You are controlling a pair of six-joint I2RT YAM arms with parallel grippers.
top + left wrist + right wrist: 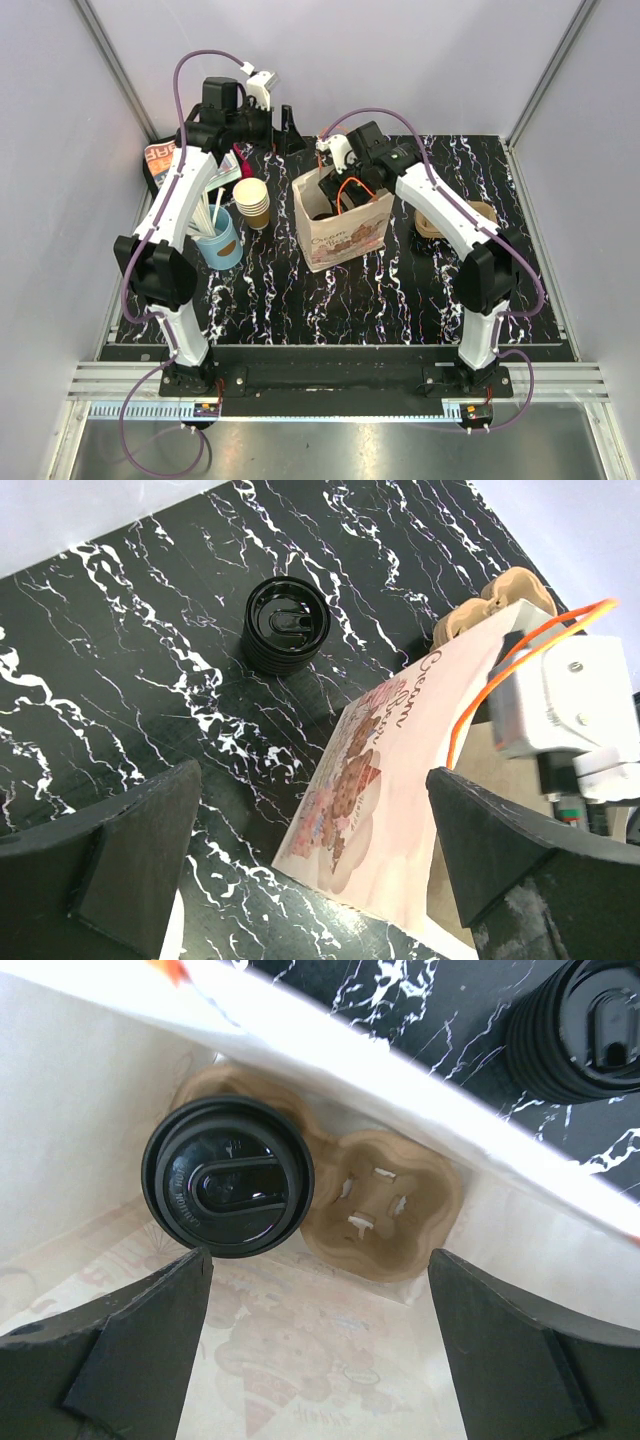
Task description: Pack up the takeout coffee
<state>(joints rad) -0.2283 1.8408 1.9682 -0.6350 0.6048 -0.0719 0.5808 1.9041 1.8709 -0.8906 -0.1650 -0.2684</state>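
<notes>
- Right gripper, stretched far-left, jaws spread and empty, hovers over the takeout coffee inside the paper bag.
- Left gripper, stretched far, jaws spread, empty.

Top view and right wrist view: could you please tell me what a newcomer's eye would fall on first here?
The printed bag at the centre of the table draws the eye, with the right hand open inside its mouth. Within, a black-lidded cup sits in one hole of a brown tray on the bag's floor; the hole beside it is empty.
</notes>
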